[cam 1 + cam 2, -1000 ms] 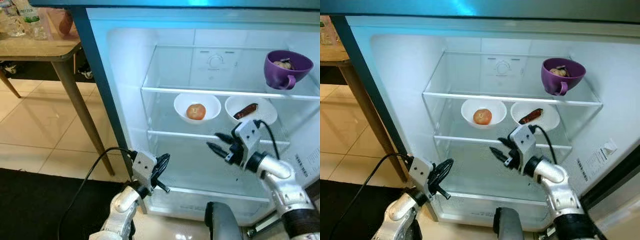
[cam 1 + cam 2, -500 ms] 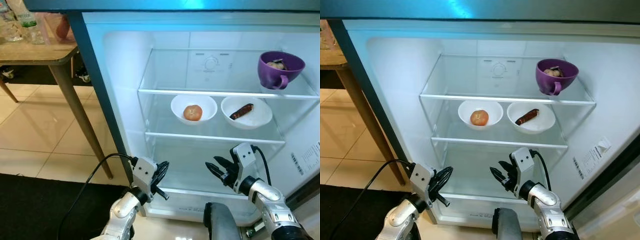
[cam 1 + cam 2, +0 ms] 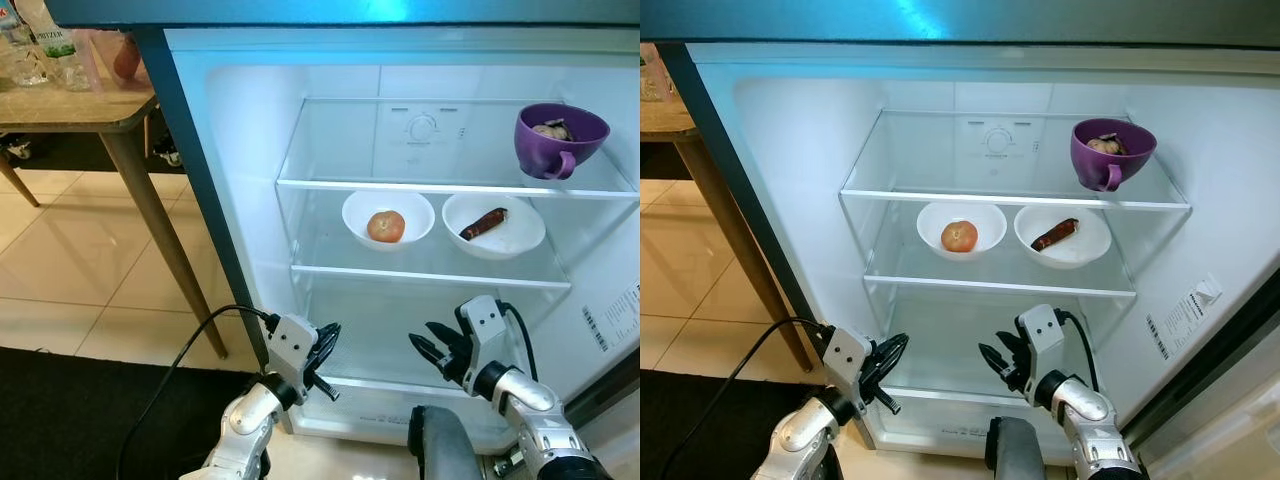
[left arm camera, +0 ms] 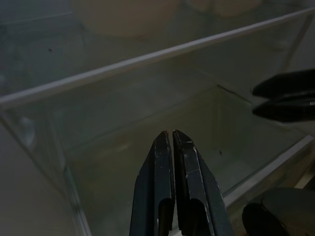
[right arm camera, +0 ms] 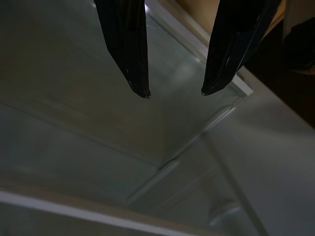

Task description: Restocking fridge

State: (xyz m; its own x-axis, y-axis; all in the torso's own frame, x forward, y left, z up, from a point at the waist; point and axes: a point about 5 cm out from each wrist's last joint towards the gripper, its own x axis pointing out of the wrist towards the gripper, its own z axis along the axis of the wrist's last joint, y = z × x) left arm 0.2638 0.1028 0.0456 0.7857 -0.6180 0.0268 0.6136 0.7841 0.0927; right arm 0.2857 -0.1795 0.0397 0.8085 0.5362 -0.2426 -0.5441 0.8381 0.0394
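The fridge stands open in front of me. On its top glass shelf is a purple cup with something pale in it. The middle shelf holds a white bowl with a round orange fruit and a white bowl with a brown sausage-like piece. My right gripper hangs open and empty in front of the bottom compartment, its fingers spread over the glass. My left gripper is shut with nothing in it, low at the fridge's left front edge, fingers pressed together.
A wooden table with plastic bottles stands to the left of the fridge. A black mat covers the floor at lower left. A dark grey rounded part sits low between my arms. The fridge's right wall carries a label.
My right gripper has dropped from the middle shelf's front edge down to the bottom compartment and drawn back, still open. The left gripper has hardly moved. The camera shifted slightly.
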